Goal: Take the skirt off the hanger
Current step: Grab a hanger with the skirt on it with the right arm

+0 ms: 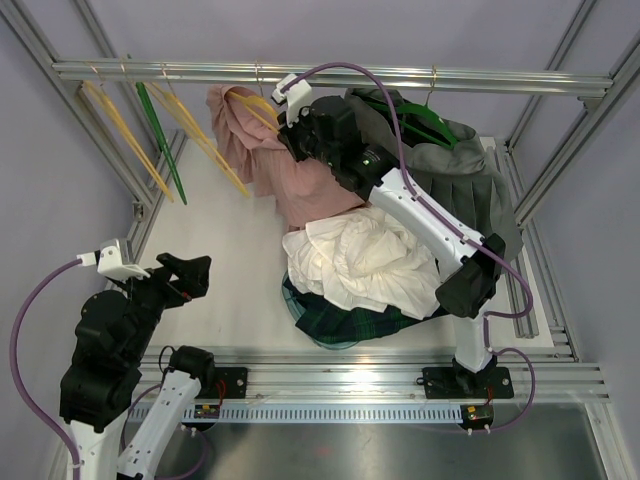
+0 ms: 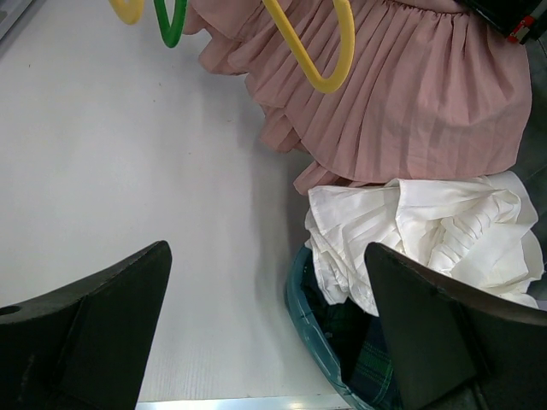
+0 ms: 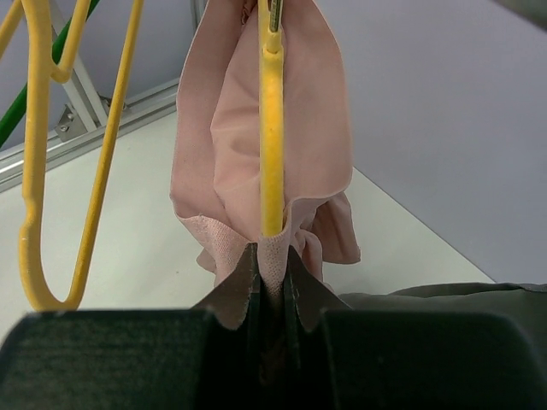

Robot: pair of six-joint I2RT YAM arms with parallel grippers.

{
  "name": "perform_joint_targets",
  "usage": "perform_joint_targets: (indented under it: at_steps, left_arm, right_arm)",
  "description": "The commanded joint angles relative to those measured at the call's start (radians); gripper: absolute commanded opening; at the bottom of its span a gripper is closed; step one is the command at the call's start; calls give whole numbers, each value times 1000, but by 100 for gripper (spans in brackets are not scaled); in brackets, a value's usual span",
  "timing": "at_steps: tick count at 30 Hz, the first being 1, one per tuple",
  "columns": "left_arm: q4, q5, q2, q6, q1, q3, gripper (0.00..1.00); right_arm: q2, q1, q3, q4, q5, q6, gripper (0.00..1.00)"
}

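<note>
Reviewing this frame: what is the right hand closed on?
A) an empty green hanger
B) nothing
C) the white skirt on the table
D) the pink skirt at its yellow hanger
D: in the right wrist view, the right hand pinches the pink skirt where it meets the yellow hanger.

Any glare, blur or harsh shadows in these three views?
Top external: even light, glare only on the near rail. Left wrist: left gripper dark and soft-edged, table sharp. Right wrist: right gripper black, blurred close up; pink skirt and yellow hanger in focus.
</note>
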Motion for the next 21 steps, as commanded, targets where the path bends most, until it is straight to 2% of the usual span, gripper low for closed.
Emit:
perform_joint_targets:
  at_steps: [1,11,15,21]
  left_arm:
    - [63,6,16,-9,5,30,99]
    - [60,6,21,-4,5,32,99]
    - [61,6,16,-9,5,27,99]
    - [55,3,3,-12,5,24,99]
  right_arm:
    - [-172,-13,67,332,55,-30,0]
    - [-232,-13,-39,471,-82,-238,0]
    - [-204,-24,39,470,-10,-188,0]
    - [-186,-47,109,410,2,-91,0]
